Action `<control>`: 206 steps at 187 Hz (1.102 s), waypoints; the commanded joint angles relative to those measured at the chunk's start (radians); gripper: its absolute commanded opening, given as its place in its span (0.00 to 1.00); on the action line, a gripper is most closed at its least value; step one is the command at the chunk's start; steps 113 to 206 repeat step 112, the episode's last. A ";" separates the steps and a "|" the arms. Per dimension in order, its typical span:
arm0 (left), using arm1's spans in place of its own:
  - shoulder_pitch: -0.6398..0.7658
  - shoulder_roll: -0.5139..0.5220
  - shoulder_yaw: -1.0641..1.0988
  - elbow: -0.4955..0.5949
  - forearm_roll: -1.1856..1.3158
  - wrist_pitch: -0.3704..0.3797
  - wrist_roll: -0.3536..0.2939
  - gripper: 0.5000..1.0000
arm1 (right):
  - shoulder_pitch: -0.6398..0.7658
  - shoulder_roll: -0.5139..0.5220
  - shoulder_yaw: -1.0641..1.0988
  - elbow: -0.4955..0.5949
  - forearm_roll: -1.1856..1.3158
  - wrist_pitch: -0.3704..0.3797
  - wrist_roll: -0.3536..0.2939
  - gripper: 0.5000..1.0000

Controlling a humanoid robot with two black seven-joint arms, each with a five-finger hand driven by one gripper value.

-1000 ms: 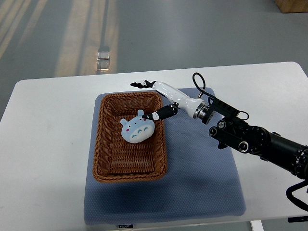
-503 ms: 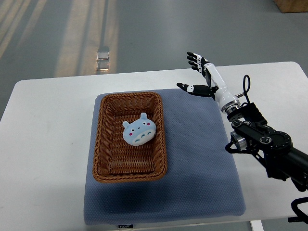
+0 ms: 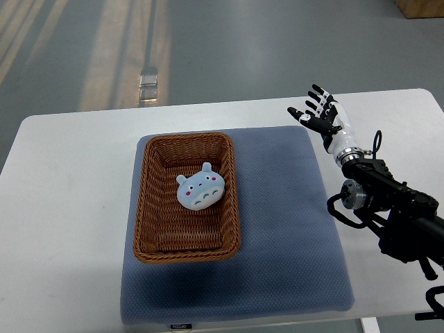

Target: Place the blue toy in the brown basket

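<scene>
The blue toy (image 3: pixel 200 190), a round pale-blue plush with small ears and pink cheeks, lies inside the brown wicker basket (image 3: pixel 150 201), in its middle toward the far end. My right hand (image 3: pixel 317 111) is over the table at the far right corner of the blue mat, well clear of the basket. Its fingers are spread and hold nothing. The left arm does not show.
The basket stands on a blue-grey mat (image 3: pixel 284 236) on a white table (image 3: pixel 69 208). The right arm's dark forearm (image 3: pixel 388 208) lies over the table's right side. The floor lies beyond the far table edge.
My right hand has let go of the toy and drawn back from the basket's far right rim to the right. The toy has settled in the basket.
</scene>
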 commanded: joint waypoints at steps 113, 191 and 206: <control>0.000 0.000 -0.002 0.000 -0.002 0.000 -0.001 1.00 | 0.038 -0.025 0.025 -0.059 0.029 0.177 -0.094 0.82; 0.000 0.000 -0.002 0.000 -0.002 0.000 -0.001 1.00 | 0.038 -0.025 0.025 -0.059 0.029 0.177 -0.094 0.82; 0.000 0.000 -0.002 0.000 -0.002 0.000 -0.001 1.00 | 0.038 -0.025 0.025 -0.059 0.029 0.177 -0.094 0.82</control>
